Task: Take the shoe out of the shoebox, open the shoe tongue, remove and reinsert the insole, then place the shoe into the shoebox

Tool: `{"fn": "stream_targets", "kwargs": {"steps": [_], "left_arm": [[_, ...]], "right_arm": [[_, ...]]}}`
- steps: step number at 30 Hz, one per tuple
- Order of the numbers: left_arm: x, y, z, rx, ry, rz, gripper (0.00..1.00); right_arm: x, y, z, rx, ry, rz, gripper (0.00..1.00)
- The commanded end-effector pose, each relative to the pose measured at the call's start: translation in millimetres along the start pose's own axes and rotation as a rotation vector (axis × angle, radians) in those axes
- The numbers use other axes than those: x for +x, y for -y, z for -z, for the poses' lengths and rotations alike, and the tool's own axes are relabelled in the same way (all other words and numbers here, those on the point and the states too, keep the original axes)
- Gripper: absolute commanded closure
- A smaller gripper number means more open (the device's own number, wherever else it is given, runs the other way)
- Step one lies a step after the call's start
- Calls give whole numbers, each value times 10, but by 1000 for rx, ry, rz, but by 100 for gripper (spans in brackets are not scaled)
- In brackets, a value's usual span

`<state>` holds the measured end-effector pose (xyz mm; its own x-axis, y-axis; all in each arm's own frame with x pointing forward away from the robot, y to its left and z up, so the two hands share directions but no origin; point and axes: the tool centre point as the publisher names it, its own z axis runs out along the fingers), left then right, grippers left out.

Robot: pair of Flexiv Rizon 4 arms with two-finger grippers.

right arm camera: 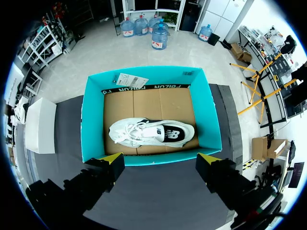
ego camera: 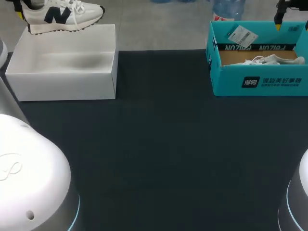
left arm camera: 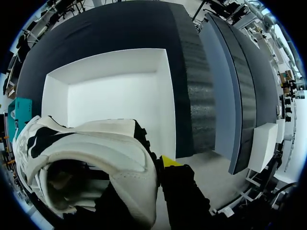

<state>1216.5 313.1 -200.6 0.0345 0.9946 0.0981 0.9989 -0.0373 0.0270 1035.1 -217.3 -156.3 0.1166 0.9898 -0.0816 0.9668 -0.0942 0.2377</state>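
At the upper left of the head view, your left tool (ego camera: 20, 14) holds the white sneaker (ego camera: 62, 14) by its heel above the far edge of the open white shoebox (ego camera: 62, 86). At the upper right, your right tool (right arm camera: 160, 160) hangs over the teal shoebox (ego camera: 260, 82) with its fingers spread wide and nothing between them. The risk sits on the left. Only one yellow tip shows outside the heel collar and the other is hidden in or behind the shoe, so the clamp is judged from the sneaker hanging aloft. A pinch that narrow on soft padding could let the toe swing or the shoe slip and drop past the box wall onto the grey floor (ego camera: 159, 144). Lowered off-centre, the sole could also catch the rim and shift the box. On the right, a straight descent could land the fingers on the teal wall rather than on the second sneaker (right arm camera: 151, 133). The right wrist view shows that sneaker standing upright on the cardboard floor, laces loose, where the head view shows only a sliver. The left wrist view shows the bare white interior under the held shoe, and the head view shows both boxes well apart.
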Motion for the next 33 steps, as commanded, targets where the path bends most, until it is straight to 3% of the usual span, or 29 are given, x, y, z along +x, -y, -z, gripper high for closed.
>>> {"fn": "stream_targets", "kwargs": {"steps": [1, 6, 33], "left_arm": [[31, -49, 236, 29, -1, 2, 100], [57, -60, 361, -2, 25, 19, 100], [57, -60, 361, -2, 25, 19, 100]], "right_arm": [[-3, 6, 0, -1, -1, 0, 0], [-3, 6, 0, -1, -1, 0, 0], [-3, 6, 0, -1, -1, 0, 0]]}}
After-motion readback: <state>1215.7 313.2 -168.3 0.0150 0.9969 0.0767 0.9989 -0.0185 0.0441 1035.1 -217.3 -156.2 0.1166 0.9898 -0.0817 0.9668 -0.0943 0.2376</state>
